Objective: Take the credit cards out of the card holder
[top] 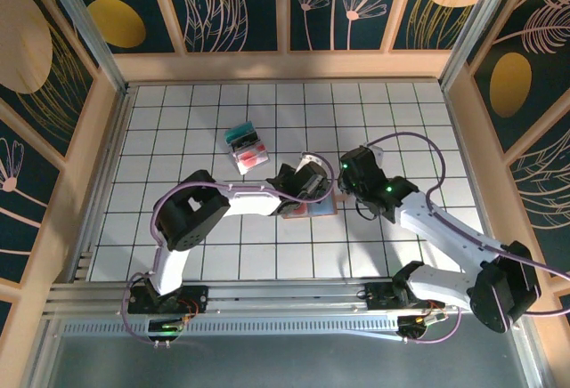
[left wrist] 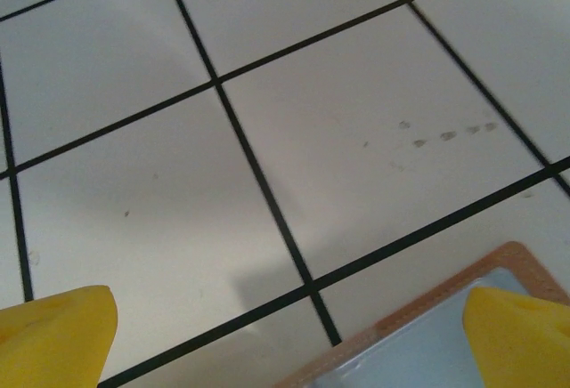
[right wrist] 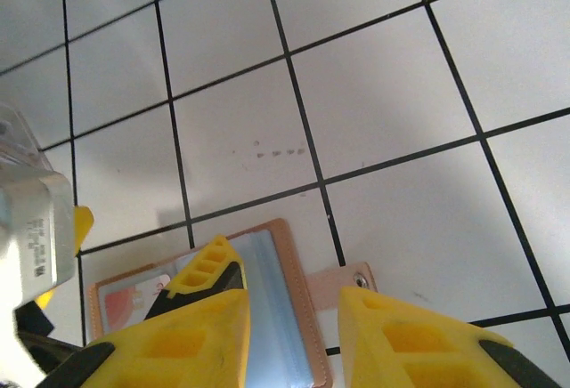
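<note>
While the holder [right wrist: 280, 303] lies open on the surface [top: 178, 121], the left fingers [left wrist: 53, 335] spread wide over its corner, and the right fingers [right wrist: 401, 335] stand slightly apart astride its tab [right wrist: 343, 281] edge.

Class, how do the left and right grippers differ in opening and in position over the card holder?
The left gripper has its fingers spread wide; the right gripper holds them much closer. The left gripper has one finger over the holder's corner and the other over bare table; the right gripper straddles the holder's edge by its tab. Both have yellow fingers and hold nothing visible.
</note>
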{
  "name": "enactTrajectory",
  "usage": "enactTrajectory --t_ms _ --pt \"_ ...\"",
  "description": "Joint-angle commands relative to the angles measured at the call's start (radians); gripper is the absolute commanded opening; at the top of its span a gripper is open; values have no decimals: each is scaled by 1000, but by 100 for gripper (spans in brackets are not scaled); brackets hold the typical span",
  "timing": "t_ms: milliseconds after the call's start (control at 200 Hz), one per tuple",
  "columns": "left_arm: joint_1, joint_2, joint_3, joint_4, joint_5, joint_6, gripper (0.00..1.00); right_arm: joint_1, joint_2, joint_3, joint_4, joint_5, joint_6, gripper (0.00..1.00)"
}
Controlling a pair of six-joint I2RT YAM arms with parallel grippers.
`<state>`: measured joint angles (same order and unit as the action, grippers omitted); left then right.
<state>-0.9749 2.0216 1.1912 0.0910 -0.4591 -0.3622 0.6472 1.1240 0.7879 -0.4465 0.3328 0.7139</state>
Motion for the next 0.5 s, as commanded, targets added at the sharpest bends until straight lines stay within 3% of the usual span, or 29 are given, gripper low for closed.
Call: enactTrajectory --t_ms 0,205,495 --pt "-5 -14 21 -76 -40 -37 99 -7 -31 -1 -26 51 31 33" --pt "-4 -151 -27 -38 -16 -86 99 -9 -29 16 -30 58 29 33" --pt "1 -324 -120 -73 -123 -171 99 -10 -26 25 -13 23 23 32"
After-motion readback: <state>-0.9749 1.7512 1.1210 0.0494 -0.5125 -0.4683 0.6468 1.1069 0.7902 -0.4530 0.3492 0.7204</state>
